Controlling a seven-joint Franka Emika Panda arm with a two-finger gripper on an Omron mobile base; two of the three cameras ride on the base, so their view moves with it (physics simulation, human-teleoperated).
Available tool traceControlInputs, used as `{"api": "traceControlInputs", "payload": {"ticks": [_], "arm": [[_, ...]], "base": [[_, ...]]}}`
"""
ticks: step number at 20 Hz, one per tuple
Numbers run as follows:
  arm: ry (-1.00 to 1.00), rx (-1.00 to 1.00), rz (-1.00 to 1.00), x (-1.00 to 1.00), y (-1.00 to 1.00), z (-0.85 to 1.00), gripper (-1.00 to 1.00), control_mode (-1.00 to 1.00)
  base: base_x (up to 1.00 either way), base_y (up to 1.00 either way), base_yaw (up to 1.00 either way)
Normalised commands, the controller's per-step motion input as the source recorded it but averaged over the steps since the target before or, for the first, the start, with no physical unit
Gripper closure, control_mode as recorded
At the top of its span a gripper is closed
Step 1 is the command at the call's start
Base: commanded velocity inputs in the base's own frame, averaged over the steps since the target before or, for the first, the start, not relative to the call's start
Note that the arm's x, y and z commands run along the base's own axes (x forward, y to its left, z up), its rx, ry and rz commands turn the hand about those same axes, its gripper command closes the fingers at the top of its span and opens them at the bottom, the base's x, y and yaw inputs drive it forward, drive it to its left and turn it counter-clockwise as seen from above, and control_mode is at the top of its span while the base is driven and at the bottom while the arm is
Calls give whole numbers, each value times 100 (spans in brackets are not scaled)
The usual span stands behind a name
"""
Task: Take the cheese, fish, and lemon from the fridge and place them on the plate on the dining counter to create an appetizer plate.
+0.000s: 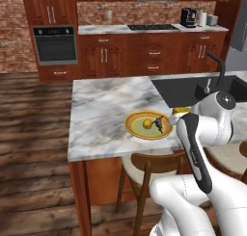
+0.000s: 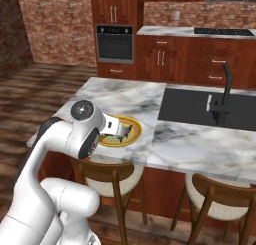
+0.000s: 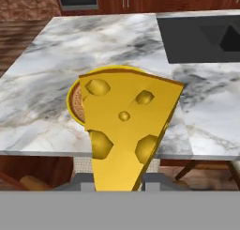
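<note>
Cheese (image 3: 124,130) sits closest to the hand camera, a yellow-orange wedge with holes, its narrow end down between the fingers, which are clenched on it. In the left base view a sliver of the wedge (image 1: 181,110) shows past the white arm, above the near edge of the dining counter (image 1: 101,119). The gripper (image 2: 111,126) hangs just over that near edge, its tip beside the plate (image 2: 131,135).

Beyond the wedge, the plate (image 1: 136,130) lies on the marble close to the near edge, roughly midway along it, and its yellow rim (image 3: 71,102) peeks out left of the cheese in the hand view. On the plate the lemon (image 1: 147,123) rests on the pale green centre, and the fish (image 1: 158,124) lies just beside it toward the sink side; whether the two touch I cannot tell.

Wooden stools (image 2: 116,178) stand under the near edge. Farther across the counter top, a dark sink (image 2: 210,109) with a black tap (image 2: 226,91) is set in toward its right end. Past the island, an oven (image 1: 55,45) sits in the reddish cabinets against the brick wall, with a cooktop (image 1: 152,27) on the wall counter.
</note>
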Motion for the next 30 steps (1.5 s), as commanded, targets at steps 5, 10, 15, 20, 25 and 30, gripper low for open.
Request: {"api": "traceControlInputs", "payload": {"ticks": [5, 10, 15, 20, 25, 30], "arm": [[0, 0, 0, 0, 0, 0, 100, 100], [0, 0, 0, 0, 0, 0, 100, 100], [9, 0, 0, 39, 20, 0, 100, -100], [20, 0, 0, 73, 39, 0, 100, -100], [20, 0, 1, 77, 42, -1, 100, -100], [20, 0, 3, 81, 41, -10, 100, -100]], "base": [[100, 38, 0], [95, 16, 0], [27, 10, 0], [0, 0, 0], [0, 0, 0], [0, 0, 0]]}}
